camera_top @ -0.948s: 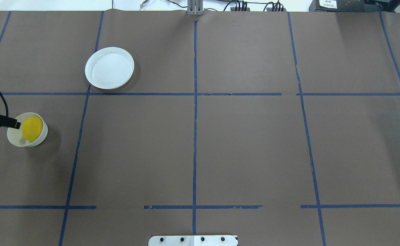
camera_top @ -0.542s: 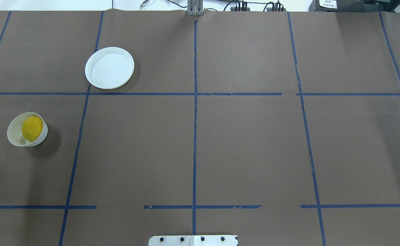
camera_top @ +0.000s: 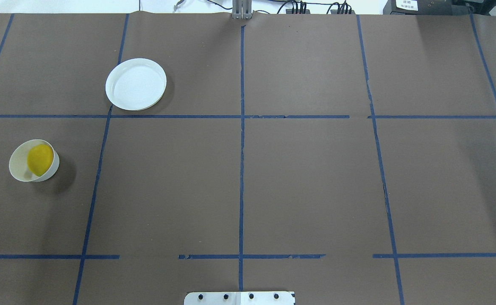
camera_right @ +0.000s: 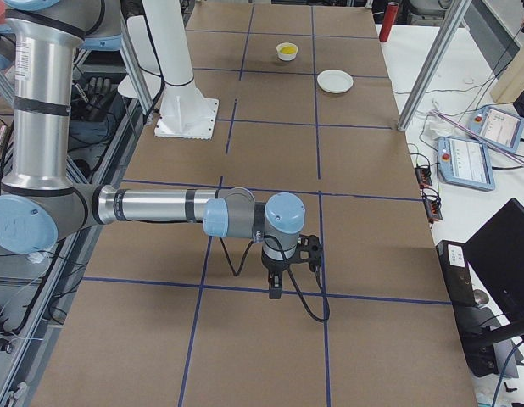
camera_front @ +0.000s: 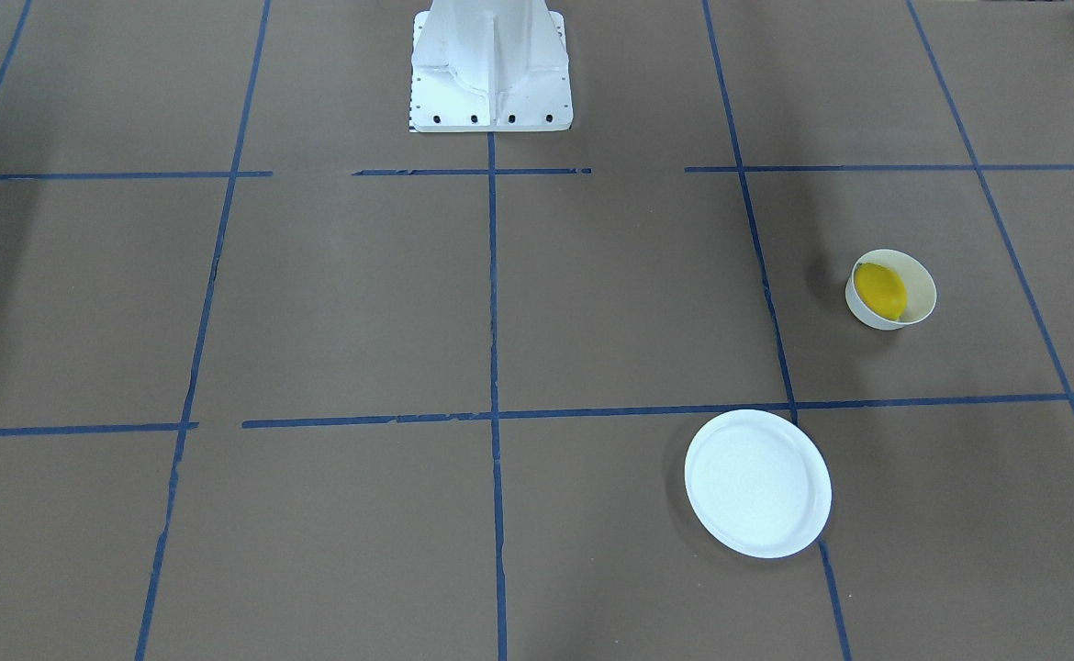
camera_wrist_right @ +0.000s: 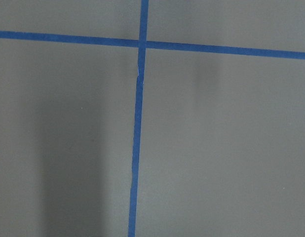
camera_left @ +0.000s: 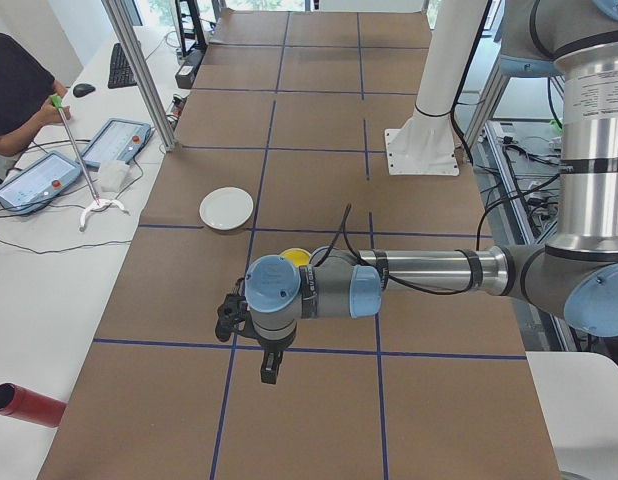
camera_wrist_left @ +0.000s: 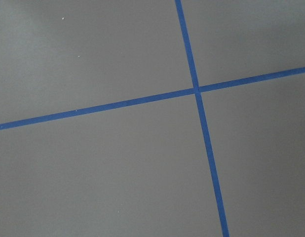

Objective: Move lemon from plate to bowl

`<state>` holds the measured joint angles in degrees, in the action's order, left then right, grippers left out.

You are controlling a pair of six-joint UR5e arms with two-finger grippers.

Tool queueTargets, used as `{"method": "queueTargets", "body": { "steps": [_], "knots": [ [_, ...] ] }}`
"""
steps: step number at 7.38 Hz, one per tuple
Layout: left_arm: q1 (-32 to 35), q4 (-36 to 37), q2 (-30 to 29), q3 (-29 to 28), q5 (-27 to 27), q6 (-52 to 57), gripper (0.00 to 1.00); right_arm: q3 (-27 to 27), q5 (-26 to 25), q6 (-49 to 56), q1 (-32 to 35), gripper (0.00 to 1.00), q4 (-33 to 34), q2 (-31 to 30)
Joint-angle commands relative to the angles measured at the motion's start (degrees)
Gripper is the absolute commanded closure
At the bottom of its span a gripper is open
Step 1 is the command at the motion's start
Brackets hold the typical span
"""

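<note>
The yellow lemon lies inside the small deep white bowl at the table's left side; it also shows in the front-facing view, in the bowl. The flat white plate is bare, farther from the robot. Neither gripper shows in the overhead or front-facing views. My left gripper hangs over the table's near end in the exterior left view. My right gripper hangs over the opposite end in the exterior right view. I cannot tell whether either is open or shut. Both wrist views show only brown paper and blue tape.
Blue tape lines divide the brown table cover into squares. The white robot pedestal stands at the table's robot-side edge. An aluminium post, tablets and a seated person are beside the table. A red cylinder lies off the table's corner.
The dark tip of the left gripper beside the lemon, over the bowl, in the earliest frame has left the overhead view to the left. The lemon stays in the bowl.
</note>
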<state>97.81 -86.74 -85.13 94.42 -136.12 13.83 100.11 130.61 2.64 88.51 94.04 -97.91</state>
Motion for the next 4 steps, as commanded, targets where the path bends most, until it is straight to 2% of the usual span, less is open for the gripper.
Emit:
{"method": "queueTargets", "body": {
  "steps": [1, 4],
  "knots": [
    [0.2, -0.7, 2.6, -0.4, -0.6, 0.4, 0.00, 0.0, 0.0, 0.0, 0.0, 0.00, 0.0, 0.0],
    [0.2, -2.3, 3.7, -0.1, -0.9, 0.3, 0.00, 0.0, 0.0, 0.0, 0.0, 0.00, 0.0, 0.0]
  ]
}}
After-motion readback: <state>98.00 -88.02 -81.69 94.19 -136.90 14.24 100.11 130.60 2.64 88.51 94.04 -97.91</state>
